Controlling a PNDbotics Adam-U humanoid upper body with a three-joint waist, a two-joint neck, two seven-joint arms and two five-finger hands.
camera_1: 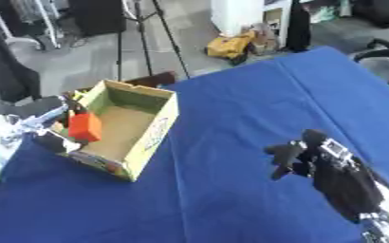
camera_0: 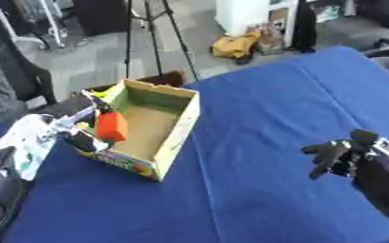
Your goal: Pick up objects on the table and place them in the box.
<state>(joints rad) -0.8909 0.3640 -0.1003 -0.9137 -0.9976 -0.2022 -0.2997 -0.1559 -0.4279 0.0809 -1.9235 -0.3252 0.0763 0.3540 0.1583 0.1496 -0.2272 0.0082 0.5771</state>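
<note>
- Orange is the colour of the thing you carry now: a small orange block (camera_0: 111, 126), with flat faces and rather sharp edges, which sits at the left wall of the box, over the inside and not yet on the floor of it.
- Your left hand (camera_0: 80, 134) reaches in from the left side, and its fingers are curled round the orange block, pinching it at the left face. How exactly the fingers lie I cannot tell, because they are blurred.
- I judge the block to be light and stiff, perhaps foam or plastic. It should not bend or break, but the smooth faces may slip, so take it on two opposite flat faces, as you do, and not on a corner.
- The open cardboard box (camera_0: 179, 124) has a brown floor and printed outer sides. It stands on the blue cloth of the table (camera_0: 256, 109) at the left part, a little askew. Thin cardboard like this is light, so I think the box may slide if the hand pushes its wall.
- Your right hand (camera_1: 301, 159) hovers over the blue cloth at the right, well apart from the box. Its fingers are relaxed and partly bent, and it holds nothing.
- No other loose thing shows on the cloth between the box and the right hand.
</note>
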